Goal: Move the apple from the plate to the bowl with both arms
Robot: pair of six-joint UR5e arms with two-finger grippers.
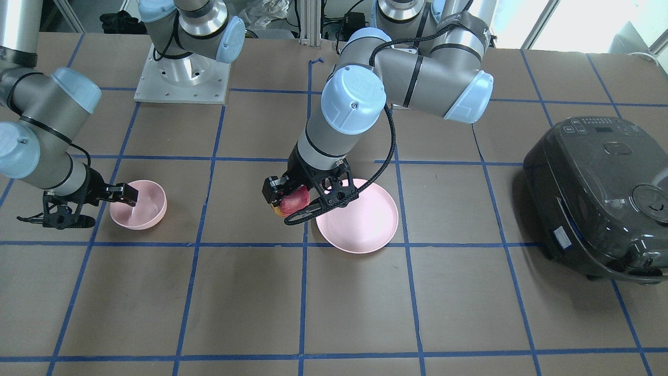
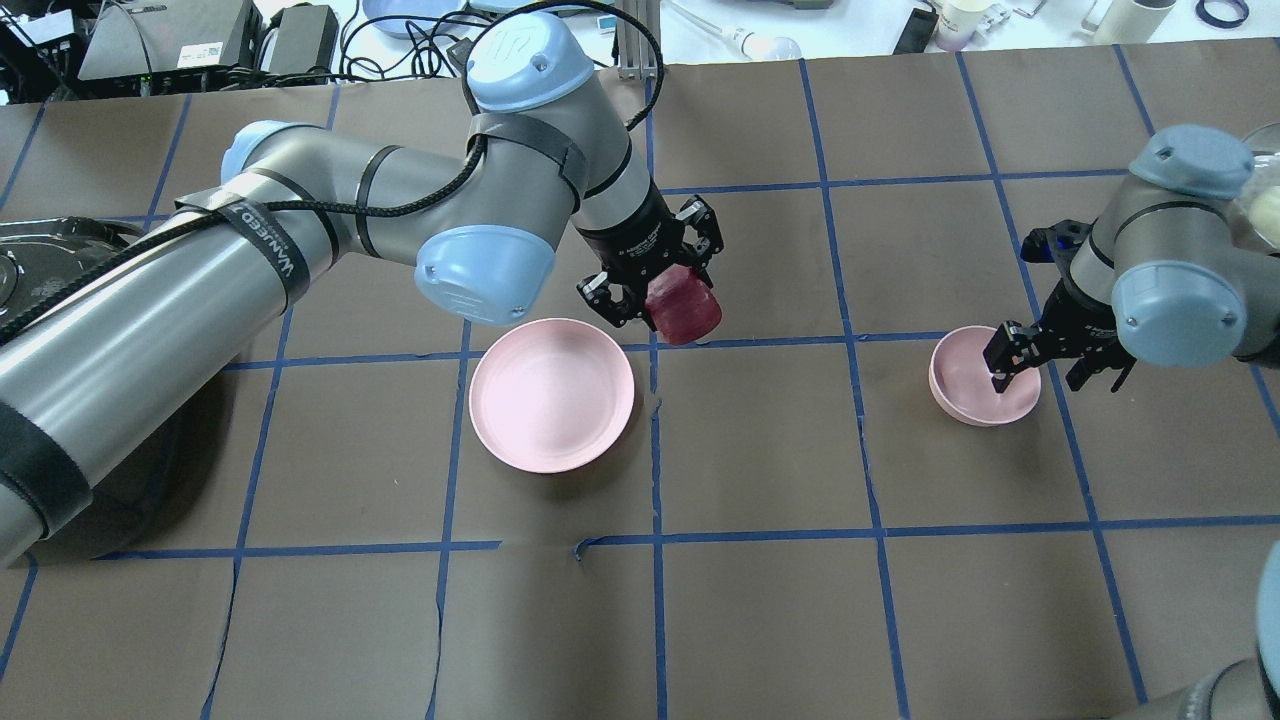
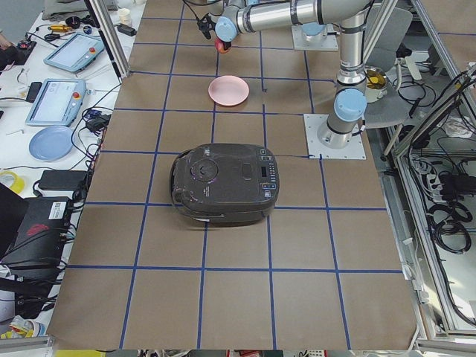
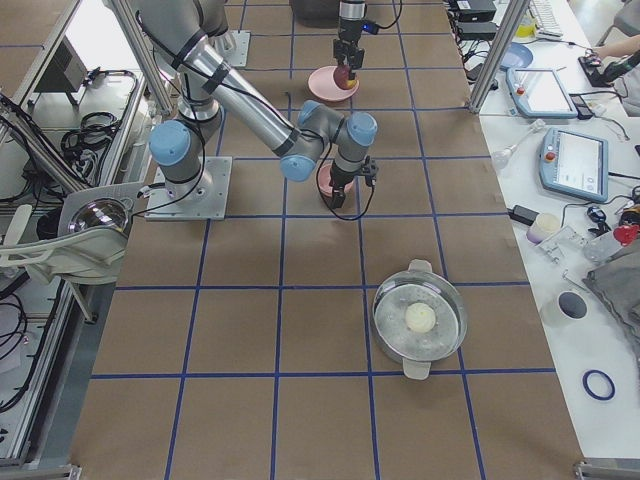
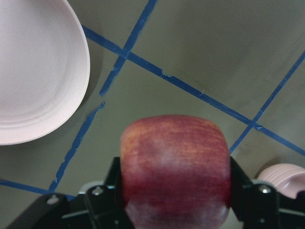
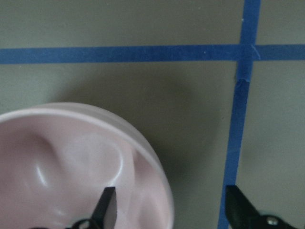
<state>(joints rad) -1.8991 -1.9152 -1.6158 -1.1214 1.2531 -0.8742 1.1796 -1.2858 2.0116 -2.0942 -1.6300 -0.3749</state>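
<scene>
Dark-red blocky apple (image 5: 175, 164) gripped in the left tool (image 2: 668, 300), off the plate.

The black two-finger left tool is clamped on the apple's two flanks. In the left wrist view the fruit looks squarish with rounded corners, about as wide as tall, with no clear long axis. Its skin is matte, with fine red-yellow streaks running up the frame. In the overhead view it sits just past the upper-right rim of the wide, shallow, smooth pale-pink plate (image 2: 530, 420), over blue tape lines on the brown papery worktop (image 2: 760, 450). At mid right, well apart, stands the small, deep pale-pink bowl (image 2: 950, 385). The right tool (image 6: 172, 210) is spread wide across its glossy rim, one finger inside and one outside.
</scene>
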